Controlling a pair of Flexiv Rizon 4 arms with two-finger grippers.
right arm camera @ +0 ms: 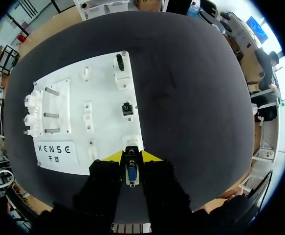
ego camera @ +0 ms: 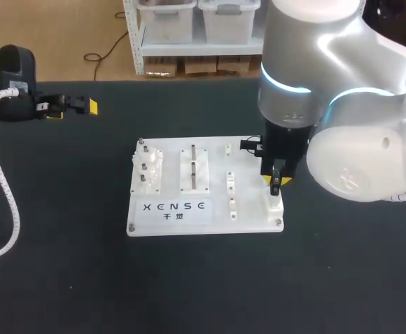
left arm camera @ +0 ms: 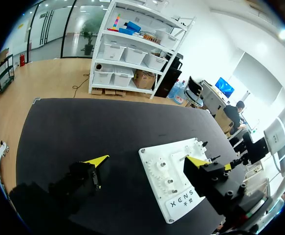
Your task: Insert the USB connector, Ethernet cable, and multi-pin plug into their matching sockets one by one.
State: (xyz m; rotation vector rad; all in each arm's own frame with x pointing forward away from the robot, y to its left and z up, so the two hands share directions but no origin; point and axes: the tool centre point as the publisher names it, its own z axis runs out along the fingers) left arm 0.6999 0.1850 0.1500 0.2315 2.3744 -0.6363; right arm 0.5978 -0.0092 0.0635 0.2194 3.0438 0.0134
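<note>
At the near right corner of the white board [ego camera: 251,221], the right gripper [right arm camera: 132,156] hangs tip-down. Its fingers are clamped on the multi-pin plug [right arm camera: 131,175] from two sides. The plug shows a blue face and a dark shell. Its socket [right arm camera: 131,143] sits just ahead of the fingertips, in a white block at the board's edge. I cannot tell from either view whether plug and socket touch yet.

Handling, as a judgement:
- The plug looks small, light and rigid.
- The pins are likely the weak part, so a tilted push could bend them or jam the shell.
- The best hold is across the flat sides of the shell, well back from the mating face, which is where the fingers sit now.
- The smooth shell may twist in the grip if the push is off-axis.

Room:
- The socket is hard against the board's right and near edges.
- Bare black table [ego camera: 342,278] lies beyond on both sides, so an approach from above or from the right looks open.
- Two more small fittings stand along the same right strip, farther from the gripper. They look far enough off.
- The upright posts [right arm camera: 52,115] stand on the board's other half, well apart.

The left gripper [left arm camera: 146,160] is out at the far left of the table, well apart from the board. Its fingers are spread wide with nothing between them.
</note>
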